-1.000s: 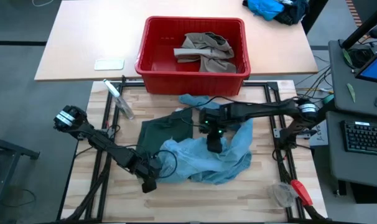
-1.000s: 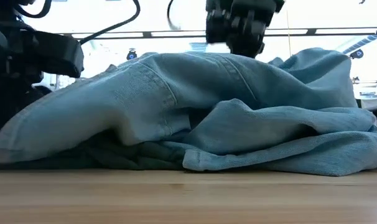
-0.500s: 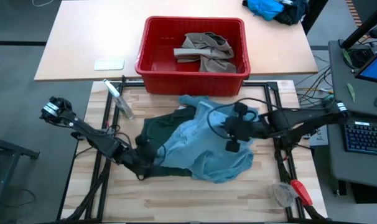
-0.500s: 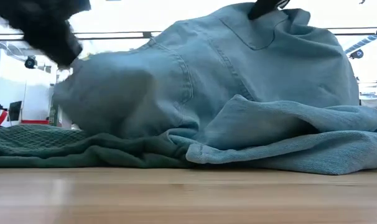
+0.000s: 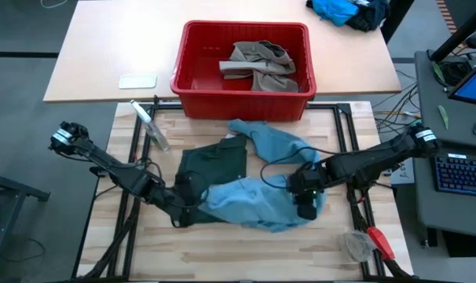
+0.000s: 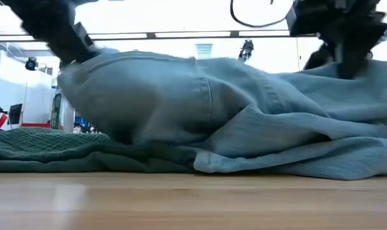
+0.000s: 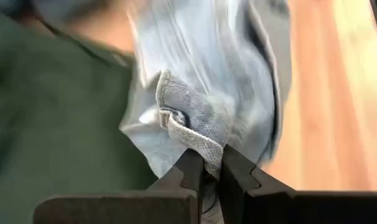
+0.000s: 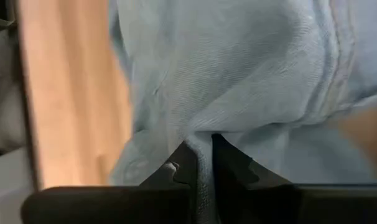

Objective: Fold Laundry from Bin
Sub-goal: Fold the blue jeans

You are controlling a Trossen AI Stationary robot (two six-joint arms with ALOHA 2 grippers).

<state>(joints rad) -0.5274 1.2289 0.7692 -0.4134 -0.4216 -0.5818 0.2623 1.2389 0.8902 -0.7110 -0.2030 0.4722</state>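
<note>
Wooden table (image 5: 222,248), biggest thing in shot. Red bin (image 5: 192,86) at far edge, khaki piece (image 5: 260,64) left inside. Light blue denim trousers (image 5: 254,200) sprawled mid-table, long axis roughly left-right with one leg trailing up toward bin, overlapping dark green shorts (image 5: 213,167). Left gripper (image 7: 207,167) clamped on denim hem at trousers' left end, right gripper (image 8: 202,157) pinched on fabric at right end. Denim stretched between both pincers, right one probably letting go next. Neither arm nearer, one per end.
</note>
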